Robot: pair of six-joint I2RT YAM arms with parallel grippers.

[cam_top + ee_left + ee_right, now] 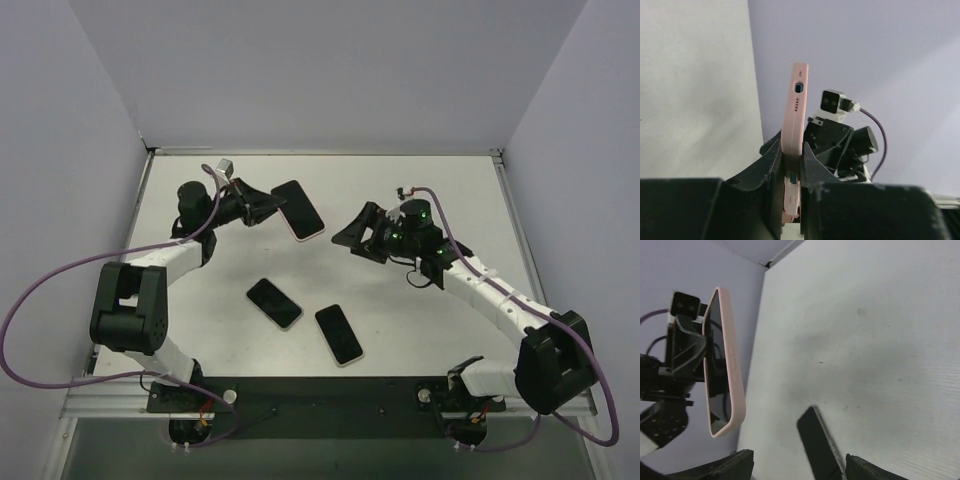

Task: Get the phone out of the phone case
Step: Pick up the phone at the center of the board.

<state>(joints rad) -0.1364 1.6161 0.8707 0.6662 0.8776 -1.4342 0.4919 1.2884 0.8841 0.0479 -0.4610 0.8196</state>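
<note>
My left gripper (277,206) is shut on a phone in a pink case (299,210) and holds it above the far left of the table. In the left wrist view the pink-cased phone (795,107) stands edge-on, clamped between the fingers (812,165), its charging port facing up. My right gripper (352,232) is open and empty, a short way to the right of the phone and pointing at it. In the right wrist view the pink-cased phone (725,370) hangs at the left, apart from my right gripper (797,472).
Two dark phones lie flat on the white table: one (274,303) at centre-left, the other (339,334) nearer the front edge. One of them shows in the right wrist view (820,445). Lilac walls stand at the back and sides.
</note>
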